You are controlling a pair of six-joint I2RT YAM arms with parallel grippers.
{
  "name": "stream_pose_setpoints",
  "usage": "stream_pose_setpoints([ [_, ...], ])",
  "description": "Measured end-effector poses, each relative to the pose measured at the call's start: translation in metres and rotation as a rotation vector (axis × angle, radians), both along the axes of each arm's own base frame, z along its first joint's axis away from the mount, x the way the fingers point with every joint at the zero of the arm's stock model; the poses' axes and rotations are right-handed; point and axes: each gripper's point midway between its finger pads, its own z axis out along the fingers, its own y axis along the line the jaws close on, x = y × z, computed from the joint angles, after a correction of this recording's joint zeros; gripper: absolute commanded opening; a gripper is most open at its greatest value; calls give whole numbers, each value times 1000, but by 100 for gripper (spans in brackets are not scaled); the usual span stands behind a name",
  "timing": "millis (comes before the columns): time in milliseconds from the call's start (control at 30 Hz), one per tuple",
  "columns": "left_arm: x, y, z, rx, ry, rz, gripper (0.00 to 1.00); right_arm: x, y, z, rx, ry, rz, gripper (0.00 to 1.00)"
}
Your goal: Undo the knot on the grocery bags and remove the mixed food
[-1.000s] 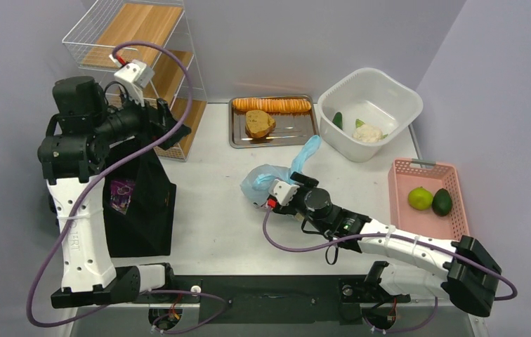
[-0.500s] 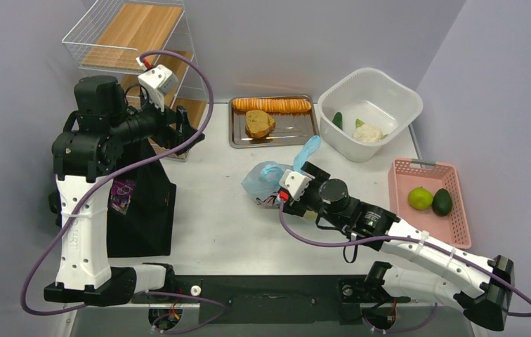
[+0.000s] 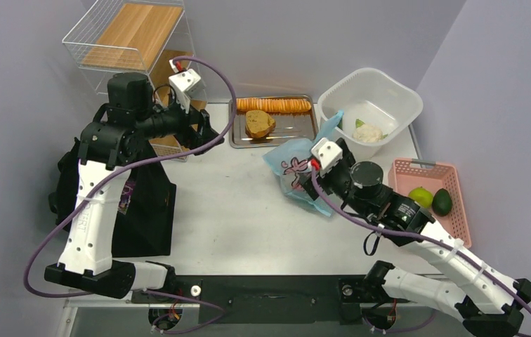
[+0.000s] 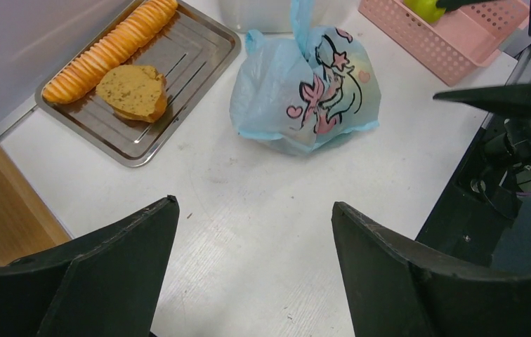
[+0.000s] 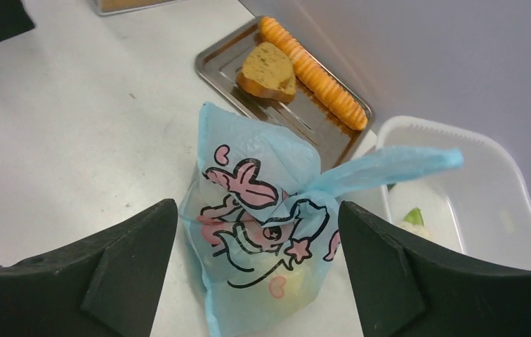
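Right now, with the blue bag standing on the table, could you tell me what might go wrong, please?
The knot is tied in thin plastic; pulling only the loose handle may tighten it or tear the pale blue bag. The left gripper and right gripper are both open, so nothing steadies the bag; a tug could topple it.

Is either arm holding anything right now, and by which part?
Nothing is held. The left gripper and right gripper both stand open; the pale blue bag sits on the table ungripped.
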Motion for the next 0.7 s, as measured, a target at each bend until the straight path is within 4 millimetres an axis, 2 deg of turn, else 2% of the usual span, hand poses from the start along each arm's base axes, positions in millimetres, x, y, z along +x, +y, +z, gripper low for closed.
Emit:
stream_pose_setpoints([
  [133, 6, -6, -10, 3, 8, -13, 78, 29, -22, -2, 25, 52, -118, 81],
  [233, 10, -7, -17, 5, 14, -10, 78, 58, -38, -15, 14, 116, -203, 82],
  [333, 12, -6, -28, 9, 29, 1, 79, 87, -44, -43, -27, 214, -254, 82],
  [400, 11, -5, -34, 13, 41, 9, 80, 100, -46, -63, -53, 279, -269, 82],
  [500, 6, -2, -40, 17, 50, 22, 81, 110, -47, -96, -98, 382, -265, 76],
  [600, 0, 1, -41, 15, 49, 31, 81, 108, -41, -126, -138, 477, -220, 67],
  [667, -5, 3, -40, 11, 44, 37, 81, 100, -34, -145, -164, 547, -171, 56],
  [700, -7, 3, -40, 9, 43, 39, 81, 97, -32, -151, -173, 572, -154, 47],
])
